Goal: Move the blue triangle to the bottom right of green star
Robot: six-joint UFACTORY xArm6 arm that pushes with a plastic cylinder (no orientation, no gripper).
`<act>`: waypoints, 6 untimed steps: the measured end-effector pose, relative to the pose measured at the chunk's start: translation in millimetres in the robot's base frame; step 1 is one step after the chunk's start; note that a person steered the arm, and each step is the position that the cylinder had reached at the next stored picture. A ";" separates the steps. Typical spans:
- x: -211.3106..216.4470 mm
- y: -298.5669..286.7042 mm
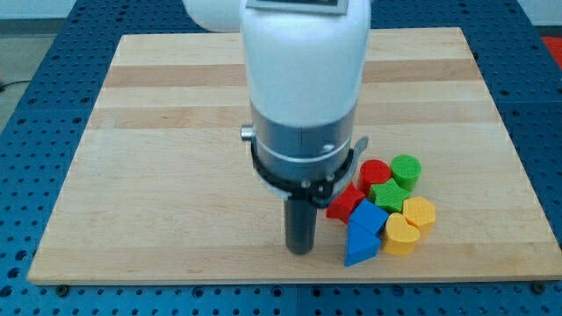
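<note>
My tip (300, 251), the lower end of a dark rod under a white and grey arm (303, 96), stands on the light wooden board (158, 132) near the view's bottom. Just to its right lies the blue triangle block (363, 247), with a blue cube-like block (367, 217) touching it above. The red star-shaped block (344, 204), the red cylinder (375, 172), the green star block (387, 195), the green cylinder (406, 168) and two yellow blocks (411, 224) crowd together there.

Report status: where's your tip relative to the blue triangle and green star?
My tip left of blue triangle block, small gap. Green star block above it. Yellow heart block sits at star's bottom right.
</note>
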State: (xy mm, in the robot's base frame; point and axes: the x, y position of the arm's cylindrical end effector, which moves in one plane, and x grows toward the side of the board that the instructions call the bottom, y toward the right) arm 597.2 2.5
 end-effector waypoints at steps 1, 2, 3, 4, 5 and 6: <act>20.6 1.9; 21.4 3.8; 21.4 3.8; 21.9 10.6; 21.9 10.6; 20.7 38.3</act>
State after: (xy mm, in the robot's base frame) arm 617.9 40.8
